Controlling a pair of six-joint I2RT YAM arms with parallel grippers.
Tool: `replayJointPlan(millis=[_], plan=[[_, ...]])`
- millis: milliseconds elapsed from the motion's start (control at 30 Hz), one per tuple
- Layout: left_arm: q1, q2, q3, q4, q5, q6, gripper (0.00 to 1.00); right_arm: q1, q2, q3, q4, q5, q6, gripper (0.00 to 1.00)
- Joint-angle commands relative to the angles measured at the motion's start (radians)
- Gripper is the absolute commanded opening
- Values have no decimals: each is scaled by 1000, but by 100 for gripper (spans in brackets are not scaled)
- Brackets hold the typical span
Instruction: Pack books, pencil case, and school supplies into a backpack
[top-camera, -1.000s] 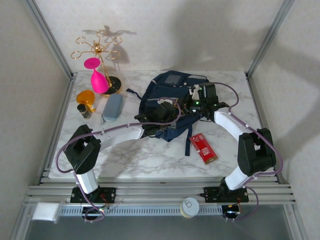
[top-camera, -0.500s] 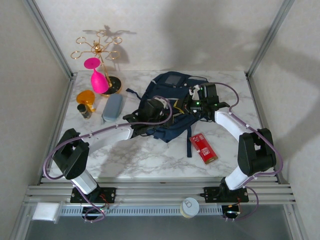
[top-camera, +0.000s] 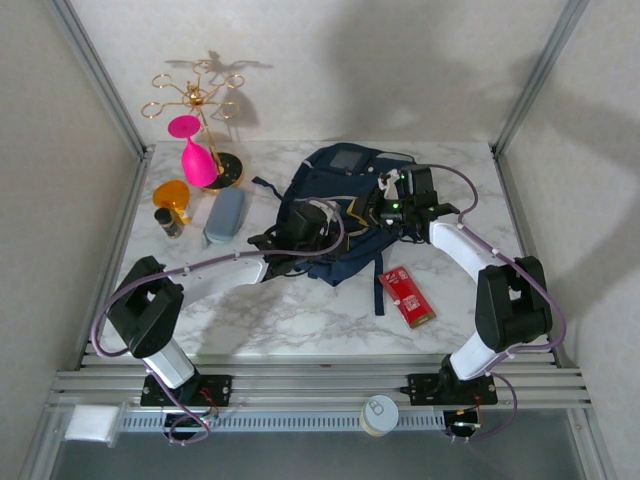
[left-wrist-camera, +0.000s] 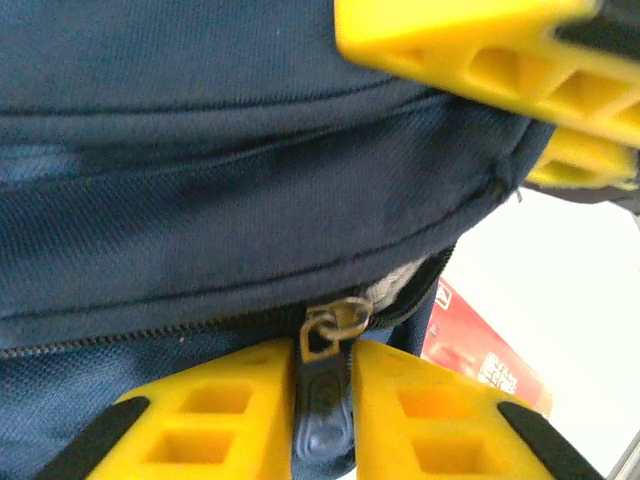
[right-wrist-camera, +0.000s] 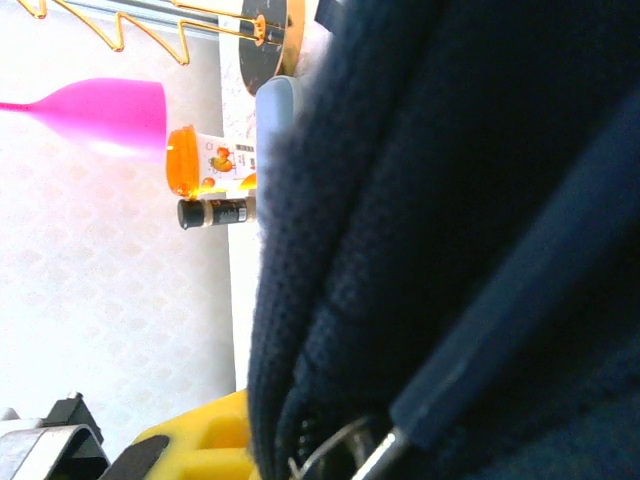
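Note:
The navy backpack (top-camera: 335, 200) lies in the middle of the table. My left gripper (top-camera: 308, 224) is at its near left side, shut on the dark zipper pull (left-wrist-camera: 322, 405), with the metal slider (left-wrist-camera: 335, 322) just beyond the fingertips. At the bag's right side my right gripper (top-camera: 386, 208) is shut on backpack fabric (right-wrist-camera: 400, 250); its yellow fingers (left-wrist-camera: 480, 60) show at the top of the left wrist view. The grey-blue pencil case (top-camera: 225, 215) lies left of the bag. The red school supplies pack (top-camera: 407, 297) lies near right of it. The books are hidden.
A pink glass (top-camera: 196, 155) and a gold wire stand (top-camera: 200, 105) are at the back left. An orange object (top-camera: 172, 196) and a small dark bottle (top-camera: 168, 221) sit by the left edge. The bag's straps (top-camera: 378, 280) trail toward the red pack.
My left gripper has shifted left and a little toward me along the backpack, and its elbow has swung out to the left. The right arm has stayed put.

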Motion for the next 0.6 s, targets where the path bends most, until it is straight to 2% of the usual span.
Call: replayJointPlan(millis=[0,167,267,567], plan=[[-2,-17,-31,-17,6,3,20,-5,-4,54,77,-35,-6,0],[0,-18,-25,-21,6,12,14,-6,-2,67,63,-27,-14,0],[8,-22,-20,-33,10,21,4,-6,0,69,55,-28,-21,0],[95,-113,-55,-146,15,97,0,-28,-13,71,6,-50,-53,0]])
